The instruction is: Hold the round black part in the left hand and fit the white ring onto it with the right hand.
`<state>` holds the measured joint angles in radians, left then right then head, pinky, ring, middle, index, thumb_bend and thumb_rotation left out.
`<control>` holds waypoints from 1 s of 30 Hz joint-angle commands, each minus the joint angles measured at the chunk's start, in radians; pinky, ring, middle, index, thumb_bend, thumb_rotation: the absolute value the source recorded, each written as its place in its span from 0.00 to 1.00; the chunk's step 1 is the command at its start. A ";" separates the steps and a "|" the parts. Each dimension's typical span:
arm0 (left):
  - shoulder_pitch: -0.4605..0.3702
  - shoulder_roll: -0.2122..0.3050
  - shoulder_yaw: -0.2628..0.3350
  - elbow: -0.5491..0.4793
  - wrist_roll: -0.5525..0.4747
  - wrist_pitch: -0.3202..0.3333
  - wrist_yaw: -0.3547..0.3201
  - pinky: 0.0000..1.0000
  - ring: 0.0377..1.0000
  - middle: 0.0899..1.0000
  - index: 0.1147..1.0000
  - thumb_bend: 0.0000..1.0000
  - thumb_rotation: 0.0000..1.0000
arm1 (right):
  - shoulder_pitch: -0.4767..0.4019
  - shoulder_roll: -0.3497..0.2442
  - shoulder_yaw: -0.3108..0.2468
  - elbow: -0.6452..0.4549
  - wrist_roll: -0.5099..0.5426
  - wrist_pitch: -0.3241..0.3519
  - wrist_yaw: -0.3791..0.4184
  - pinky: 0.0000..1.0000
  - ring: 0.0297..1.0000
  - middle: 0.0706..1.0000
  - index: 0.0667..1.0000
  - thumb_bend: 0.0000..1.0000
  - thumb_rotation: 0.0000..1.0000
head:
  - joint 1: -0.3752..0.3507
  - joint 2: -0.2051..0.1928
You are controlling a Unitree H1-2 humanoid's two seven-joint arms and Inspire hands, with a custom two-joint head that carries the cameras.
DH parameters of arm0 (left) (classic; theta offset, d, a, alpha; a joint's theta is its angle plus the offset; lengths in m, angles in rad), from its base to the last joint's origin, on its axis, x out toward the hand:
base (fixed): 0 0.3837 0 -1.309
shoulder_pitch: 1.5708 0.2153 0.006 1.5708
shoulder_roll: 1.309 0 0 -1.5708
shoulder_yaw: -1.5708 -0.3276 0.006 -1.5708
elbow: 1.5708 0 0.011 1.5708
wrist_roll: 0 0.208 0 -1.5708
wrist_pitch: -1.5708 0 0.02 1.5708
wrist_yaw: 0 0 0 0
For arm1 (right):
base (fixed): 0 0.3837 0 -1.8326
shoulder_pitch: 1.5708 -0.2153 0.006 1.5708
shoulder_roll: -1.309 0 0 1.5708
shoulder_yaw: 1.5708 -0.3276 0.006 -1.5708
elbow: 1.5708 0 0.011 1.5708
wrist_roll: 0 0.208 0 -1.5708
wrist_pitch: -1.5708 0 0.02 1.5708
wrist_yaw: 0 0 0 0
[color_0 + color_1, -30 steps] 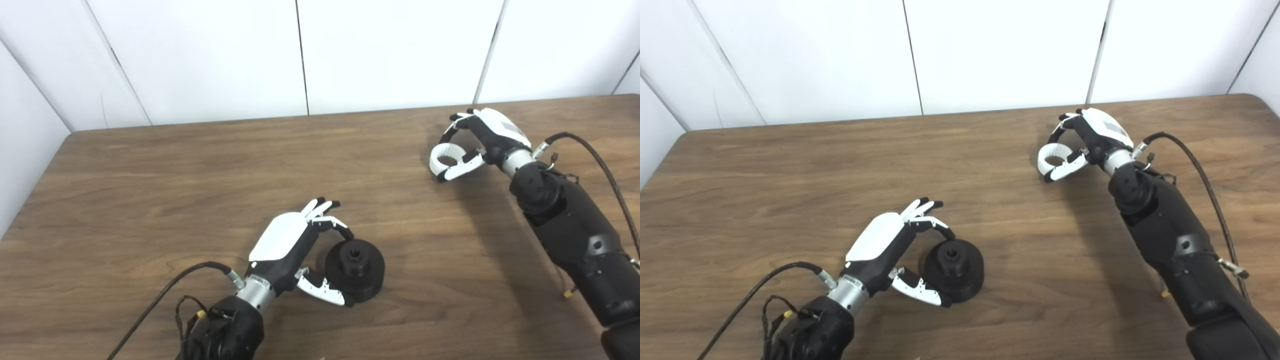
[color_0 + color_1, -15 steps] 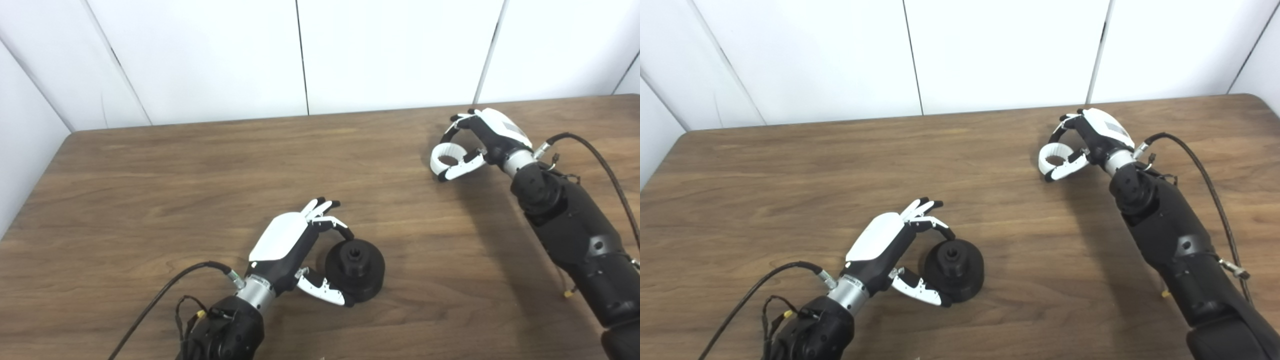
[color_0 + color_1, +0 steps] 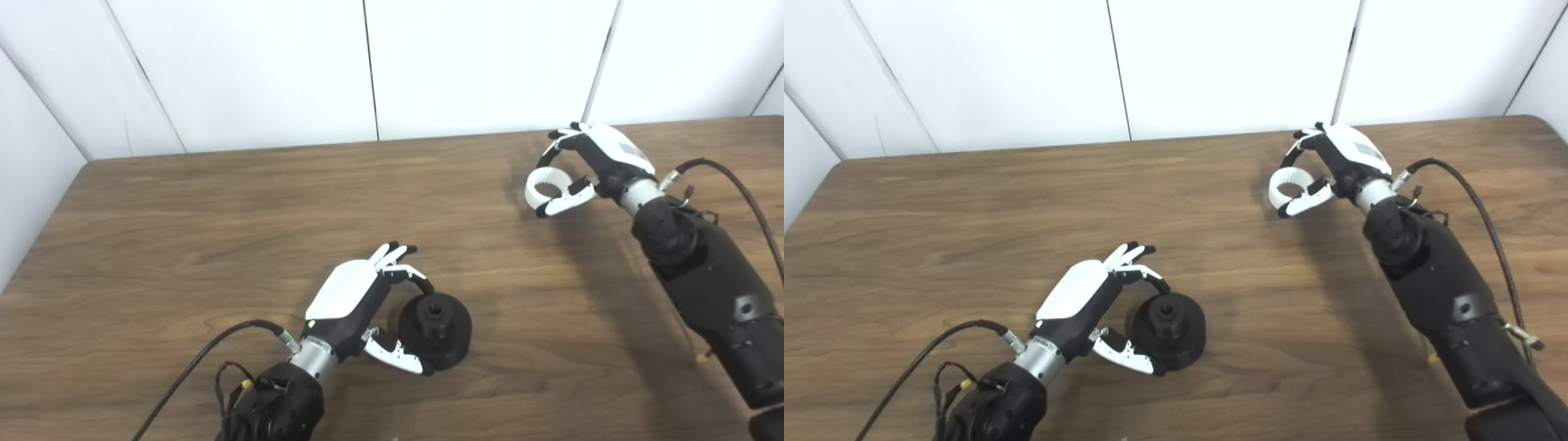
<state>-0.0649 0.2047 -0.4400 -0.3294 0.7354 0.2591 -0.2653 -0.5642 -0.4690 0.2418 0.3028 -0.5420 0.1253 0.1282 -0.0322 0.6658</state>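
The right hand [image 3: 597,162] pinches the white ring [image 3: 545,187] between its fingers [image 3: 560,205] (far right); the left hand's [image 3: 361,300] fingers wrap the black part [image 3: 438,329].

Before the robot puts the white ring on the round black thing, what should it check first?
1. Right hand holds the white plastic ring: ok, pinched between fingers and thumb.
2. Left hand holds the round black part: ok, fingers curl around its side as it sits on the brown wooden table.
3. Black part's hub faces up: ok.
4. Ring lined up over the part: not ok, it is far off to the right.
5. Path between them free: ok, only bare table.
6. Ring off the table: cannot tell.
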 commanded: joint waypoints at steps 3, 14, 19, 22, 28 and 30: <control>0.008 0.013 -0.005 0.041 0.020 0.020 -0.035 0.85 1.00 0.95 0.54 0.96 0.19 | -0.025 -0.022 -0.019 -0.093 0.003 -0.010 0.020 0.92 1.00 0.89 0.45 0.53 0.15 | 0.000 0.001; 0.007 0.012 -0.004 0.050 0.022 0.006 -0.029 0.85 1.00 0.95 0.54 0.96 0.19 | 0.032 -0.042 -0.022 -0.302 0.005 0.021 0.126 0.94 1.00 0.88 0.45 0.53 0.15 | 0.002 0.002; 0.005 0.010 -0.003 0.050 0.022 0.007 -0.030 0.85 1.00 0.96 0.54 0.96 0.18 | 0.058 -0.049 -0.023 -0.397 0.005 0.027 0.171 0.95 1.00 0.88 0.45 0.53 0.15 | 0.000 0.001; 0.005 0.006 -0.001 0.053 0.016 0.004 -0.026 0.85 1.00 0.95 0.54 0.96 0.18 | 0.074 -0.045 -0.026 -0.463 0.009 0.051 0.204 0.96 1.00 0.88 0.45 0.53 0.15 | 0.000 0.003; 0.001 0.005 -0.001 0.058 0.014 -0.002 -0.028 0.85 1.00 0.96 0.55 0.96 0.19 | 0.108 -0.035 -0.024 -0.589 0.021 0.091 0.266 0.96 1.00 0.87 0.45 0.53 0.15 | 0.003 0.002; 0.000 0.004 -0.001 0.059 0.014 -0.001 -0.030 0.84 1.00 0.96 0.55 0.95 0.19 | 0.116 -0.029 -0.025 -0.623 0.024 0.110 0.283 0.98 1.00 0.87 0.45 0.53 0.15 | 0.004 0.003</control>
<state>-0.0703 0.1934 -0.4351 -0.3107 0.7337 0.2418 -0.2617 -0.4175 -0.4985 0.2342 -0.2748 -0.5233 0.2251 0.4079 -0.0276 0.6673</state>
